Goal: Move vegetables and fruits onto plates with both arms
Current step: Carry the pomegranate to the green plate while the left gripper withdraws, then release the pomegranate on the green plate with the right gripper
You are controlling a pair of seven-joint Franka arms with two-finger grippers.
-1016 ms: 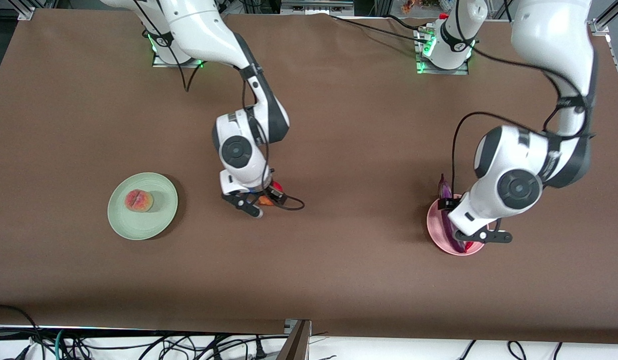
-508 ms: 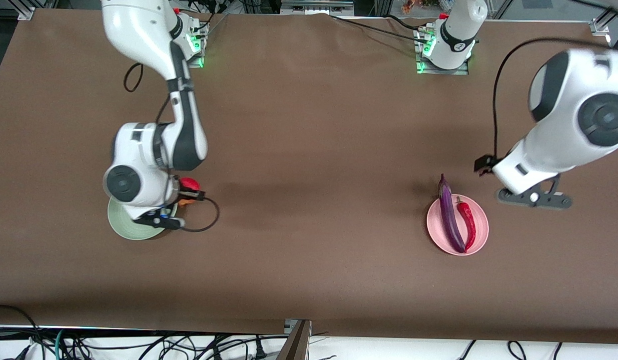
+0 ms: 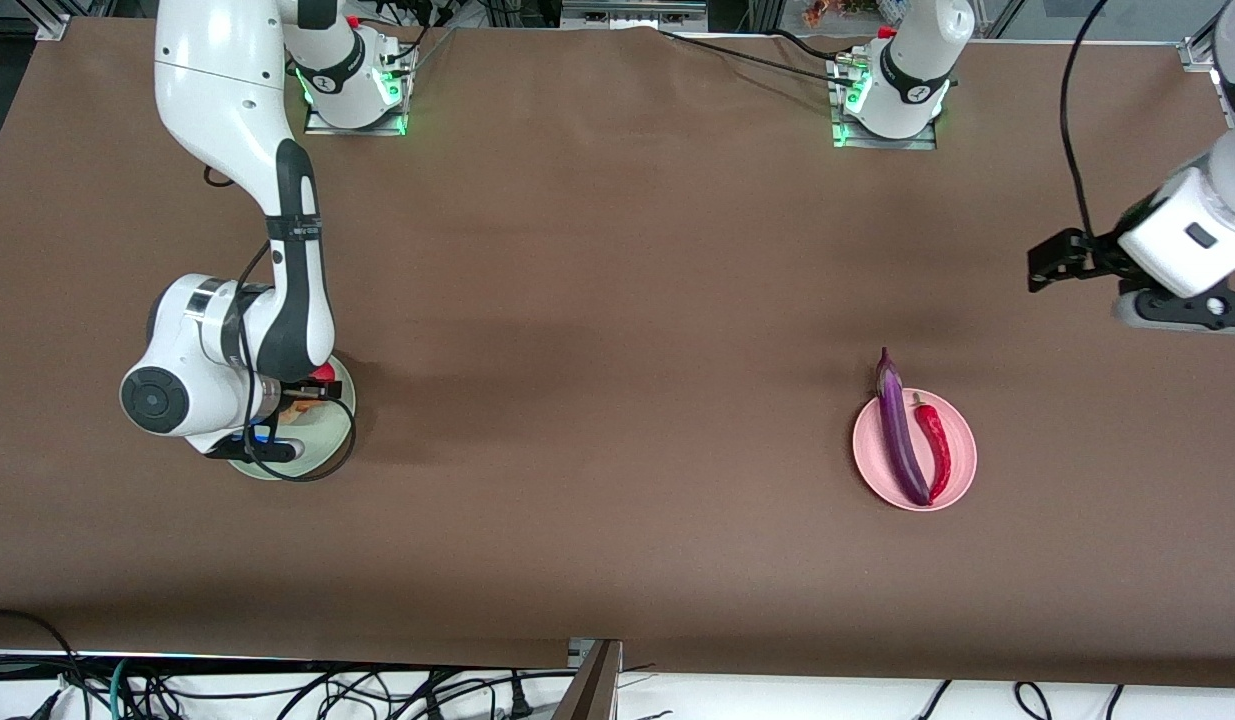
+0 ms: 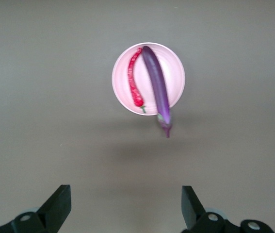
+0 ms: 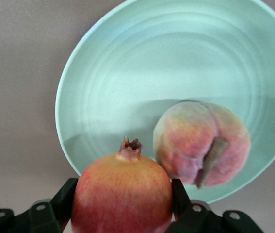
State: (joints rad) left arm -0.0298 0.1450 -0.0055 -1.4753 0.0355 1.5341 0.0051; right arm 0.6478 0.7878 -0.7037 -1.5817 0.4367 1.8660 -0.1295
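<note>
While the right claw point(image 5: 122, 213) hangs over the green plate point(image 5: 127, 63) clamping the pomegranate point(image 5: 121, 194) beside the peach point(image 5: 202, 143), the left claw point(image 4: 125, 206) hovers spread wide over bare tabletop point(image 3: 617, 400). Eggplant point(image 3: 901, 430) and chili point(image 3: 932, 435) lie side by side on the pink plate point(image 3: 962, 450).

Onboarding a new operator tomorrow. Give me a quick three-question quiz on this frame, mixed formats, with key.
1. True or false: the eggplant and chili pepper both lie on the pink plate.
2. What does the right gripper hold? A) peach B) pomegranate C) chili pepper
3. Fill in: the peach rests on the ____ plate.

Key:
1. True, with the eggplant's stem end overhanging the rim.
2. B, the pomegranate, over the plate's edge.
3. Green. The left gripper is open above the bare table.
</note>
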